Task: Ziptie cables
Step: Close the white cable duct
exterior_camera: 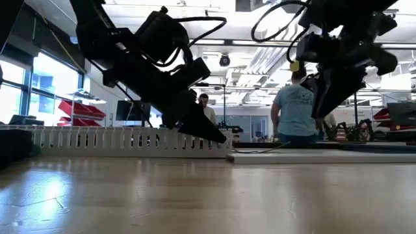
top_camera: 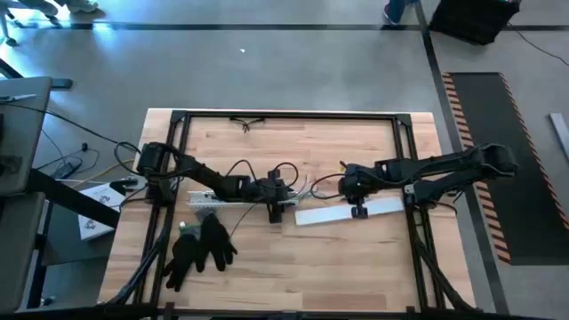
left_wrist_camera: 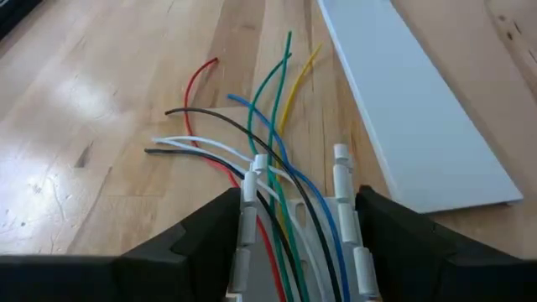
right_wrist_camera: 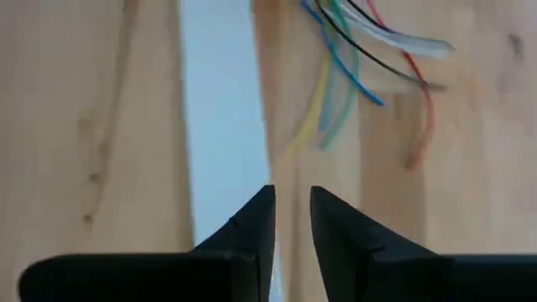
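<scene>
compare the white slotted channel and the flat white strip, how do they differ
The white slotted plastic channel has upright teeth along both sides; the flat white plastic strip is smooth and lies flat. The channel holds the thin coloured cables between its walls; the strip carries nothing. The left hand straddles the channel; the right hand hovers, slightly open, at the strip's edge. Both are white and long.

black gloves [top_camera: 200, 249] lie on the wooden surface [top_camera: 356, 258]; a white slotted channel [exterior_camera: 123, 140] and flat white cover strip [top_camera: 347, 212] rest mid-surface.
</scene>
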Available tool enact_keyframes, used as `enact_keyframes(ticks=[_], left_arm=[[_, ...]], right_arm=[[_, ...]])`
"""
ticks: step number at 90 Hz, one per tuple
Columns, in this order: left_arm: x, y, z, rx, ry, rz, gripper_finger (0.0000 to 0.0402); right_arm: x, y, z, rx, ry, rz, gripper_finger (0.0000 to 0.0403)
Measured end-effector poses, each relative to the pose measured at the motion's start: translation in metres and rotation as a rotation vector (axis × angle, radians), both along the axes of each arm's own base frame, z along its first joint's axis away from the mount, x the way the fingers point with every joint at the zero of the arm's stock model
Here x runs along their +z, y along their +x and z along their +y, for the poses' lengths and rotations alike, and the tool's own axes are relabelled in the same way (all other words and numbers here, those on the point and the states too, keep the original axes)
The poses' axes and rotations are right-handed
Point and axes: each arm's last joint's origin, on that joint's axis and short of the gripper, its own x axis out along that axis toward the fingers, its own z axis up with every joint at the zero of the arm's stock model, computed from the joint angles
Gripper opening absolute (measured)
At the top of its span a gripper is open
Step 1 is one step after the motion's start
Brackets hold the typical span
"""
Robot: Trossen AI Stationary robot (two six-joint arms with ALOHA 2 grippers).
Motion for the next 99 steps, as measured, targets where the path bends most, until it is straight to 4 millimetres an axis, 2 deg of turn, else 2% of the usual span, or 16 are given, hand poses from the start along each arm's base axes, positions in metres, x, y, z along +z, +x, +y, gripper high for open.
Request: enact_keyframes(ticks=[8,22,32,40,57,77,99], left_arm=[[0.000,0.000,0.000,0.001,-0.001,0.000,0.0207],[0.000,0.000,0.000,0.001,-0.001,0.001,0.0207],[0.000,0.000,0.000,0.003,0.000,0.002,0.0207],[0.000,0.000,0.000,0.009,0.004,0.001,0.0207],[0.003,-0.001,0.000,0.013,0.004,-0.004,0.0207],[0.006,-0.002,0.001,0.015,0.004,-0.009,0.0207],[0.006,-0.002,0.001,0.015,0.004,-0.010,0.0207]], right_arm=[[0.001,0.002,0.002,0.051,0.029,-0.022,0.0100],[-0.002,0.005,0.011,0.122,0.053,-0.041,0.0187],[-0.015,0.000,0.019,0.100,0.062,-0.040,0.0248],[-0.027,-0.003,0.024,0.050,0.061,-0.079,0.0275],[-0.050,-0.013,0.032,0.010,0.043,-0.203,0.0286],[-0.062,-0.020,0.032,0.040,-0.005,-0.330,0.0286],[-0.088,-0.034,0.029,0.064,-0.044,-0.281,0.0286]])
